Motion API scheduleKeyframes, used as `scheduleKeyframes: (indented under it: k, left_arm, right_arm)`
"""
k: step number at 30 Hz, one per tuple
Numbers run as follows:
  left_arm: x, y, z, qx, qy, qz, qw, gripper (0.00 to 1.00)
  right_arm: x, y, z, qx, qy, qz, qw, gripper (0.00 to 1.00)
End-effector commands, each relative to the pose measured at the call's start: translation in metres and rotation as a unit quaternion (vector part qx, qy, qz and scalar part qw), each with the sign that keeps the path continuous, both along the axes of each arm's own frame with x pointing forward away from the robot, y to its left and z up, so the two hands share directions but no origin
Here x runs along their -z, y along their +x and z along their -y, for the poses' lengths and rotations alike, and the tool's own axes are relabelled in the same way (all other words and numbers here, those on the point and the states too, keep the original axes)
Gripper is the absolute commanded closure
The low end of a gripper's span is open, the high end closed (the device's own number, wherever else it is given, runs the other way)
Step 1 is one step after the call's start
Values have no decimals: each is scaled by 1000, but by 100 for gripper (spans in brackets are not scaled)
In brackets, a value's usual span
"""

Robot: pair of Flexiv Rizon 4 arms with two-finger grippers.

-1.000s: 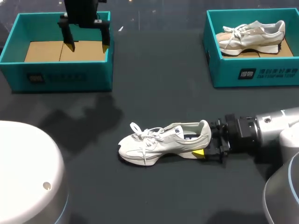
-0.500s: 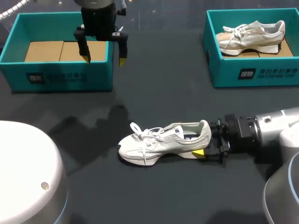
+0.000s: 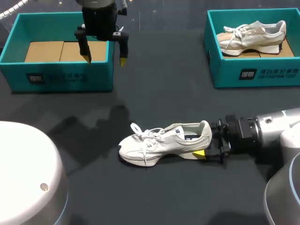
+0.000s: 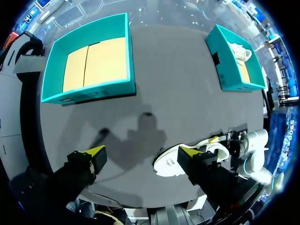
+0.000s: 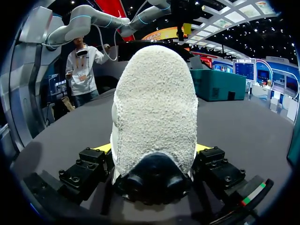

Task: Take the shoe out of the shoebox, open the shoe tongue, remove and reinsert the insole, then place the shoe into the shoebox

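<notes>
my right gripper (image 3: pixel 206 144) clamps the shoe (image 3: pixel 161 143) by its heel at mid-frame, toe pointing left, while my left gripper (image 3: pixel 104 59) hangs open at upper left.

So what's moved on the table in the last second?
The left gripper, open and empty, shifted to the robot's right above the left box, so one finger now hangs past the box's wall. It has been still for the last half second. Nothing was picked up or let go. The right gripper stayed shut on the heel of the shoe, and the shoe and both boxes did not move.
</notes>
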State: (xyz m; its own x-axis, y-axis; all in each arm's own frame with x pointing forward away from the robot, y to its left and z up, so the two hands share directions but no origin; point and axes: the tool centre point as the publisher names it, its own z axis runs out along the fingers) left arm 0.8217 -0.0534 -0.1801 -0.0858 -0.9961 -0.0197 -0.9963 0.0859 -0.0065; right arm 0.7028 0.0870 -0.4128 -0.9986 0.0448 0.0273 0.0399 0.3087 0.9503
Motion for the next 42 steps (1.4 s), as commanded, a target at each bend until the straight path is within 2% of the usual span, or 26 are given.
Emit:
scheduleKeyframes:
  k: [1, 6, 12, 24, 37, 39, 42]
  left_arm:
    - [10, -19, 22, 15, 5, -3, 1000, 0]
    - [18, -51, 56, 30, 7, 5, 1000, 0]
    - [31, -79, 91, 34, 5, -11, 999, 0]
    - [63, -127, 144, 33, 28, -49, 998, 0]
    - [64, -129, 147, 33, 29, -55, 998, 0]
    - [72, -125, 158, -6, 56, -53, 997, 0]
    - [81, -128, 169, -32, 64, -77, 994, 0]
  right_arm:
    - [1, 1, 1, 1, -2, 0, 1000, 100]
    - [1, 1, 1, 1, -2, 0, 1000, 100]
    - [1, 1, 1, 1, -2, 0, 1000, 100]
    - [1, 1, 1, 1, -2, 0, 1000, 100]
    - [1, 1, 1, 1, -2, 0, 1000, 100]
    - [1, 1, 1, 1, -2, 0, 1000, 100]
    - [1, 1, 1, 1, -2, 0, 1000, 100]
